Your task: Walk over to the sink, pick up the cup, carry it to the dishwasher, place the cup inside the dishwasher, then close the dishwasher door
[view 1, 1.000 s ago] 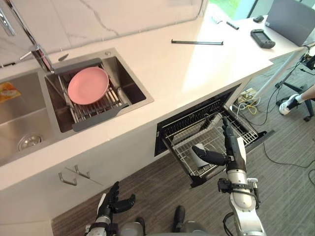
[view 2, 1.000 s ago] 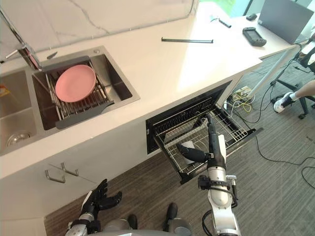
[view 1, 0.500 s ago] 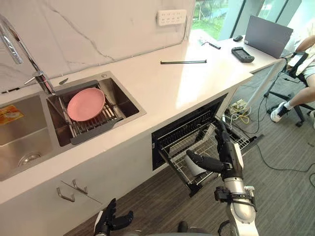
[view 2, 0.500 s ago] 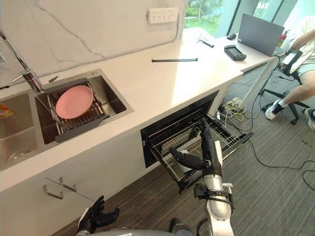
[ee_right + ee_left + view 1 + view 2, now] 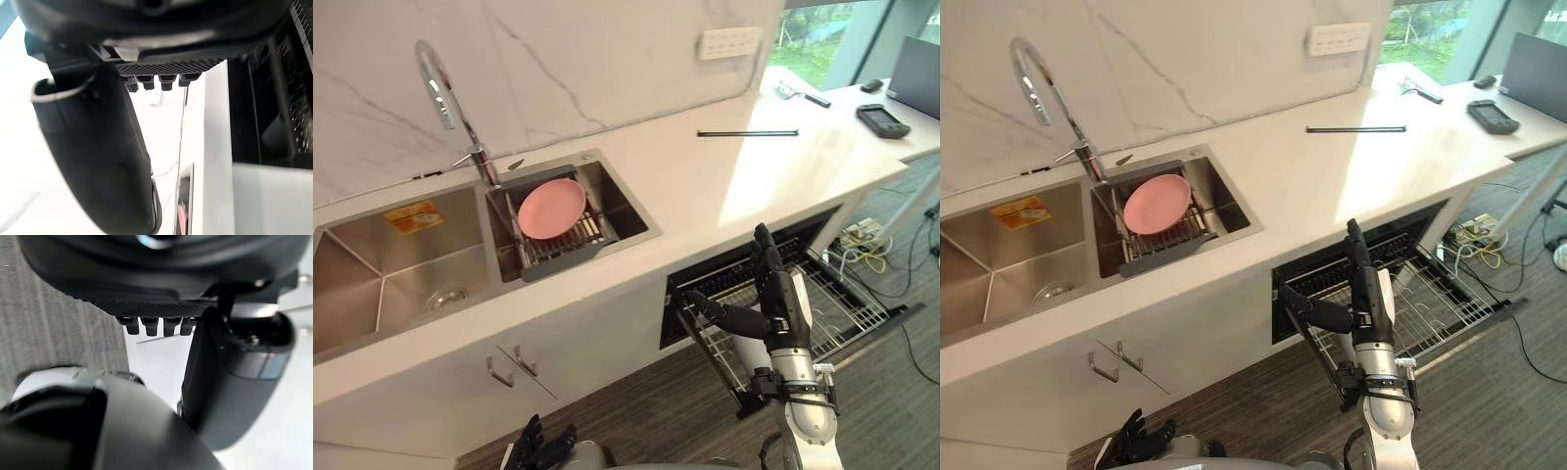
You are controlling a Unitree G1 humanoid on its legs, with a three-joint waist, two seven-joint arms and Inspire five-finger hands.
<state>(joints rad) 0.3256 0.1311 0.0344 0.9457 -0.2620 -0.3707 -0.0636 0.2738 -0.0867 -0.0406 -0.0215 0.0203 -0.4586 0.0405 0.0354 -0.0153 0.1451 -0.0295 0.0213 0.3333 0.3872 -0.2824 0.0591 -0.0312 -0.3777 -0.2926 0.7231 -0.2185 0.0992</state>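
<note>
My right hand [image 5: 781, 311] is raised in front of the open dishwasher [image 5: 705, 284], fingers straight up and thumb stretched out sideways, open and holding nothing. The wire rack [image 5: 847, 299] is pulled out over the lowered door [image 5: 893, 315]. A pale cup [image 5: 742, 351] sits in the rack's front corner just below the thumb, mostly hidden by the wires and my hand. In the right wrist view the thumb [image 5: 98, 147] stands free with nothing against it. My left hand [image 5: 544, 452] hangs low near the floor, fingers relaxed and empty.
A pink plate [image 5: 551, 208] lies on a drying rack in the right sink basin [image 5: 626, 201], under the faucet [image 5: 445, 98]. The left basin [image 5: 391, 274] is beside it. A black rod [image 5: 747, 133] and a handheld device [image 5: 883, 119] lie on the white counter [image 5: 705, 186].
The camera has risen and turned left, so the sink now sits farther right in the picture. My right hand stays open before the rack, clear of the cup. The left hand still hangs low.
</note>
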